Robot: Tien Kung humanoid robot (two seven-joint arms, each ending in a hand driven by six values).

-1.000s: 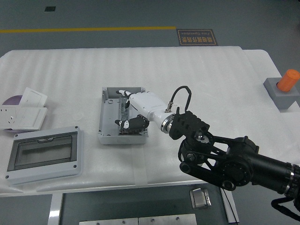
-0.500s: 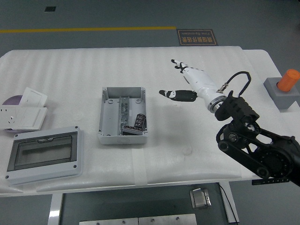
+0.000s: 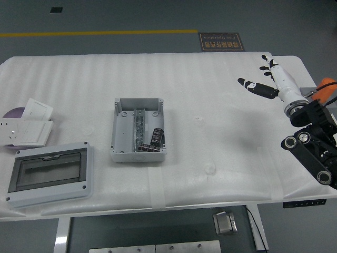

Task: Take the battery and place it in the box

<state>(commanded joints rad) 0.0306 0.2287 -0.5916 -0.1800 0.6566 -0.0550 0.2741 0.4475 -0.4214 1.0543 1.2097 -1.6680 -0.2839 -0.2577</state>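
battery (image 3: 156,138): it's sitting inside the box, lower right part of the tray, dark cylinder lying on its side and touching or nearly touching the right wall. Looks like it's resting on the box floor next to the metal rail, so it can't really roll anywhere.

box (image 3: 120,142): open grey enclosure, left of centre in the frame, lid off and mouth facing up (which is the whole reason a drop-in from above works).

right hand (image 3: 269,80): upper right of the frame, well apart from the box. The fingers (image 3: 256,87) are spread and relaxed, holding nothing. My read is that it's still moving away to keep the arm out of the box's airspace.

left hand: not in the picture at all.

task status: I'd call this done or as good as done, since the battery is in the box and the hand is empty.

surface (image 3: 210,100): white ribbed foam sheet, soft enough that things sit put rather than slide.

other stuff: a grey cover with a clear window (image 3: 50,174) lies flat at lower left, probably a lid set aside so it isn't in the way. Some white wall sockets (image 3: 26,126) are stacked at the far left edge. An orange cylinder in a grey block (image 3: 322,95) pokes out behind the right arm at the right edge (partly hidden, can't say much more).

risk: not much, maybe the arm brushing that orange piece since it's just beside it.
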